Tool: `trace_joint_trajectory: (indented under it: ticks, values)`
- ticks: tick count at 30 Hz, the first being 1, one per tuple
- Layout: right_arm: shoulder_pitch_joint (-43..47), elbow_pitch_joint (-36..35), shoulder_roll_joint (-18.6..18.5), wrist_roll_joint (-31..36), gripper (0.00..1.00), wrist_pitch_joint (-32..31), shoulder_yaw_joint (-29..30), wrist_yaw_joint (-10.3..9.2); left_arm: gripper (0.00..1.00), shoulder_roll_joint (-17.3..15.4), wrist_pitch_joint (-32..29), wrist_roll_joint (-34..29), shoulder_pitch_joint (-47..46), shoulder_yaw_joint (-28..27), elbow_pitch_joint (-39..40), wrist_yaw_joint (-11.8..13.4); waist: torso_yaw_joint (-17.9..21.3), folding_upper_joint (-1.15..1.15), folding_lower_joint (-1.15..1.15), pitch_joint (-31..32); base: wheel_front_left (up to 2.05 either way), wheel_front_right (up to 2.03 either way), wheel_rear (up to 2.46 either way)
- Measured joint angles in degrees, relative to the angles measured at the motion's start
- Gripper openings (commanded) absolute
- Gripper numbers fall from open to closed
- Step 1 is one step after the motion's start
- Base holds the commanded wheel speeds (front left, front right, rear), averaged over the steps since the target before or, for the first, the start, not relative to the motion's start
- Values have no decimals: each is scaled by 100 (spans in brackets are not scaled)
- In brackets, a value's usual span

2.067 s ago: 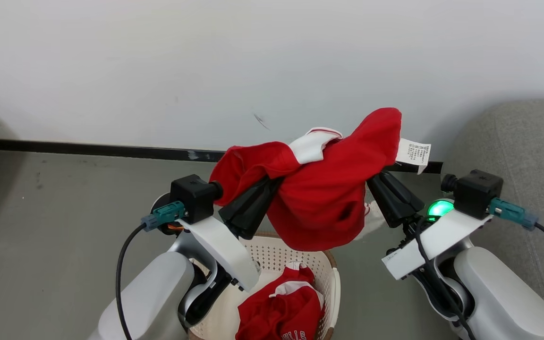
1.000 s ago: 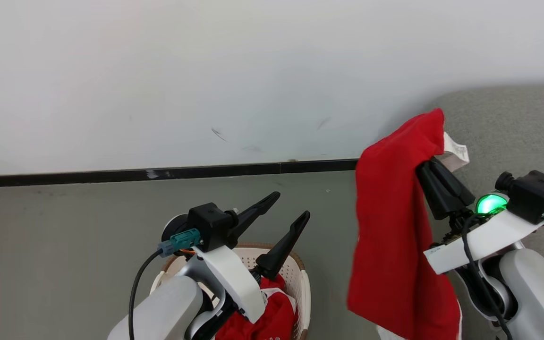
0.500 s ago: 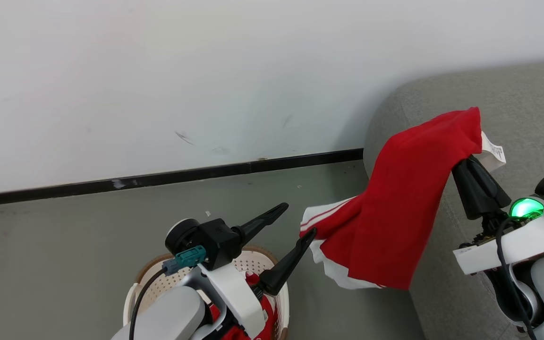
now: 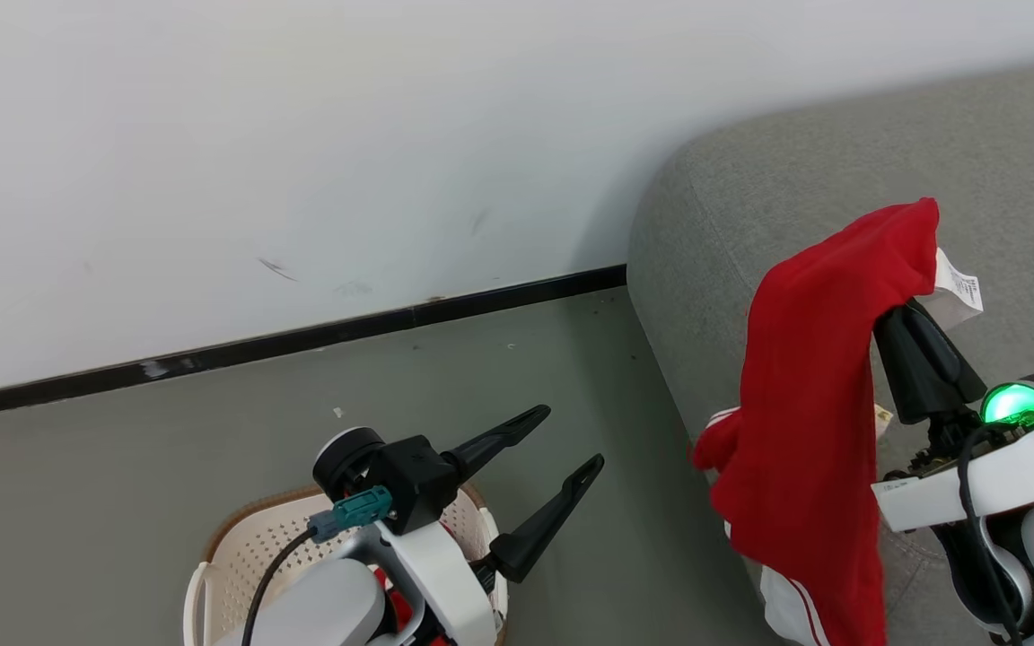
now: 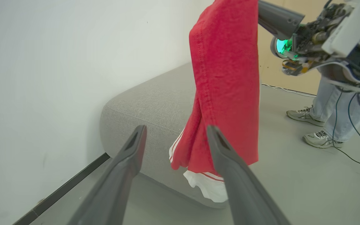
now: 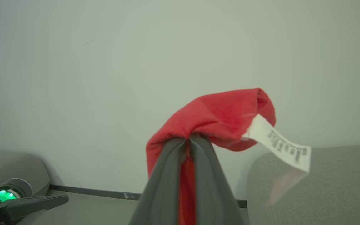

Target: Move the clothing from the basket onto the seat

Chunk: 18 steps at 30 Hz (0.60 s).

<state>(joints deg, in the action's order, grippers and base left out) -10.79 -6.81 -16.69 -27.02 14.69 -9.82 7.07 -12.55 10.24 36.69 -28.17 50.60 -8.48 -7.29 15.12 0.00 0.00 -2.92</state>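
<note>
garment (image 4: 804, 431) pinched in rt claw (image 6: 187, 140) at sofa (image 4: 750, 179) edge; lt claw (image 4: 568, 438) wide, empty.

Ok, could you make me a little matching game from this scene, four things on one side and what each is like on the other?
Things:
1 left pincer
2 right pincer
3 basket
4 sofa

States:
a grey, upholstered
b shut on the red garment
c open, holding nothing
d cream, full of small holes

Pairs: 1-c, 2-b, 3-d, 4-a
</note>
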Motion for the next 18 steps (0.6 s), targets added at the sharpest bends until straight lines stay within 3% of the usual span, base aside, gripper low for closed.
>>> trace_joint_trajectory:
  ticks: [18]
  values:
    - [14, -167, 49, 97, 0, 0, 60, 0, 100, -215, 151, 0, 0, -15, 48, 0, 614, 0, 0, -102, 0, 0, 0]
